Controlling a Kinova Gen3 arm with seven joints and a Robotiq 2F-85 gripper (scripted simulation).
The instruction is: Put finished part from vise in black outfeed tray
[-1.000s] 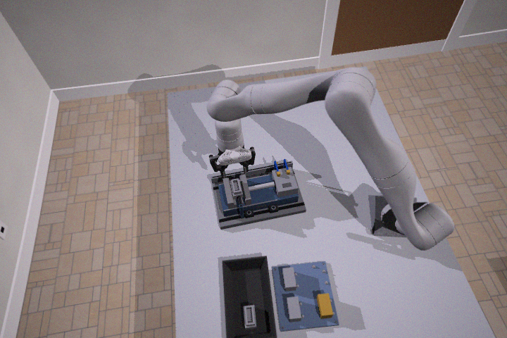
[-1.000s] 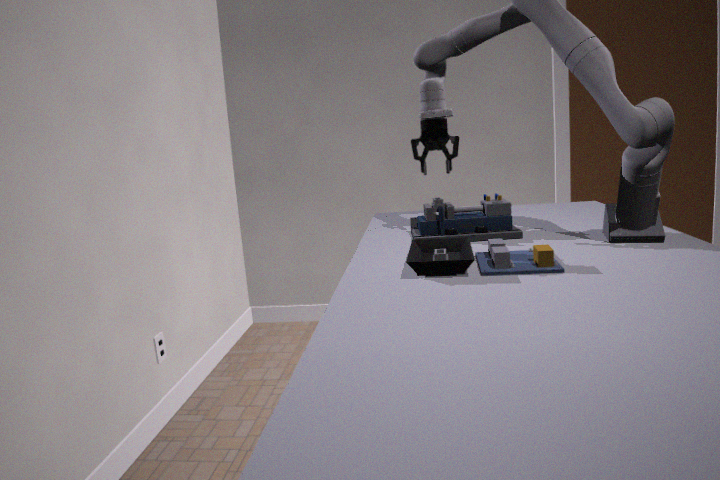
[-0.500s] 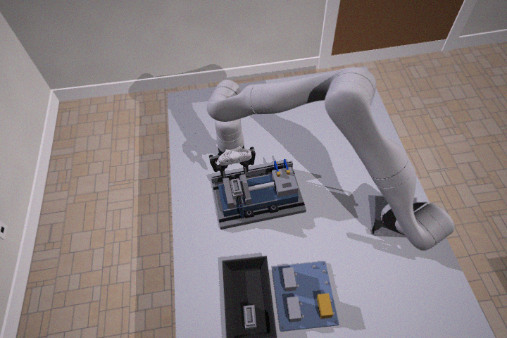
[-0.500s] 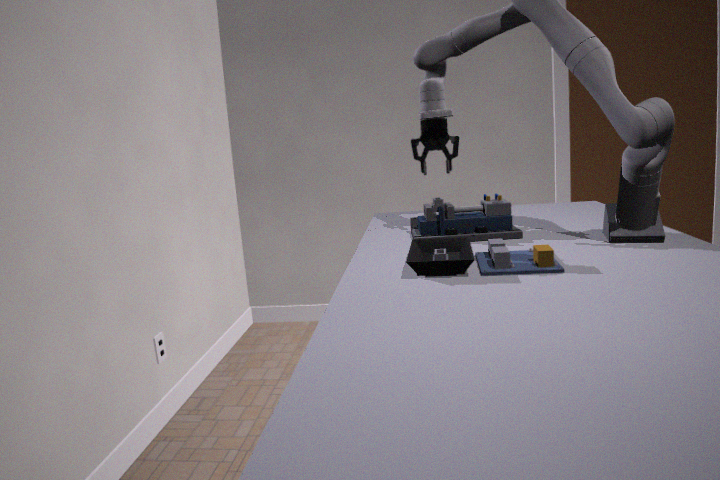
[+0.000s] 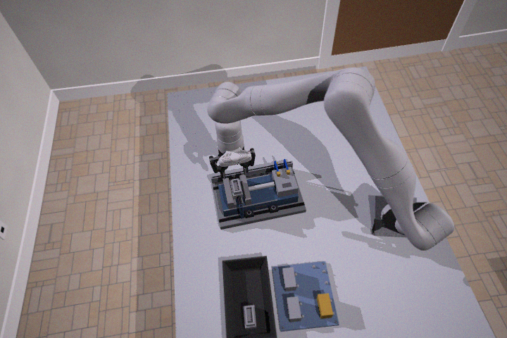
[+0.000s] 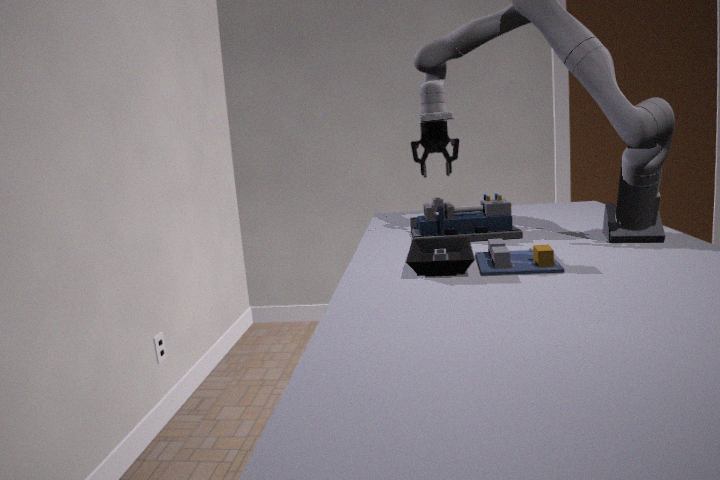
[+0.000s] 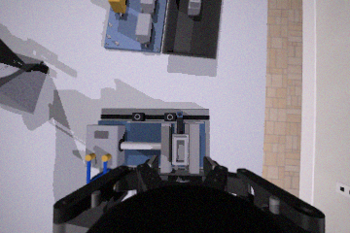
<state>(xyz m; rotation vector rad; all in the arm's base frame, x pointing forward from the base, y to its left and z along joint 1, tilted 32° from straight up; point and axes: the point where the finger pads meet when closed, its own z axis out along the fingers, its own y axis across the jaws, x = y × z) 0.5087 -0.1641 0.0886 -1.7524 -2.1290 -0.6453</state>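
The finished part (image 5: 236, 188), a grey block with a pocket on top, sits clamped between the jaws of the blue vise (image 5: 258, 193). It also shows in the wrist view (image 7: 180, 149). My gripper (image 6: 435, 166) hangs open and empty well above the vise, over the part's end. In the top view the gripper (image 5: 232, 170) appears at the vise's far edge. The black outfeed tray (image 5: 248, 296) lies at the near side of the table and holds another pocketed block (image 5: 249, 315) at its near end.
A blue plate (image 5: 305, 294) beside the tray carries two grey blank blocks (image 5: 289, 277) and a yellow block (image 5: 324, 305). The vise has a grey actuator box (image 5: 286, 188) with blue hoses. The arm's base (image 6: 635, 217) stands at the table's right.
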